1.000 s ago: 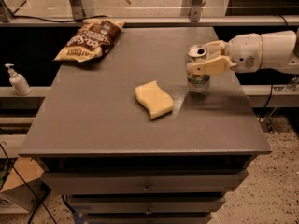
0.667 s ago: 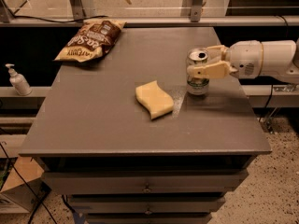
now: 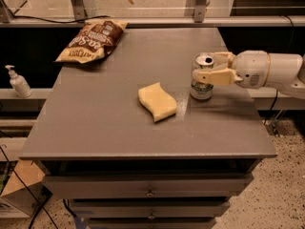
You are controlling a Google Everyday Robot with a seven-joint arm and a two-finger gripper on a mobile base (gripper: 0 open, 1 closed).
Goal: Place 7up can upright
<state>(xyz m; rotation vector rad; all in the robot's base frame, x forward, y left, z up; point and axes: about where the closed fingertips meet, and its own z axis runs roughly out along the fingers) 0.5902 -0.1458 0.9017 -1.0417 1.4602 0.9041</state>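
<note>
In the camera view, a grey table (image 3: pixel 105 113) fills the middle of the scene, with drawers (image 3: pixel 150 191) beneath its front edge. The 7up can (image 3: pixel 202 82) stands upright on the tabletop at about 3 o'clock from the table's centre, silver top with its opening facing up, base on the surface. The gripper (image 3: pixel 206 67) reaches in from 3 o'clock on a white arm (image 3: pixel 267 70) that crosses the table's right edge. Its two tan fingers (image 3: pixel 217 77) lie on either side of the can's upper half, one across the near side and one behind, though whether they are clenched on the can or open around it is hard to make out.

A yellow sponge (image 3: pixel 157 101) lies flat near the table's centre, at 8 o'clock from the can and apart from it. A brown snack bag (image 3: pixel 90 42) lies at the table's 11 o'clock corner. Off the table, at 9 o'clock, a pump bottle (image 3: pixel 18 81) stands on a lower ledge.
</note>
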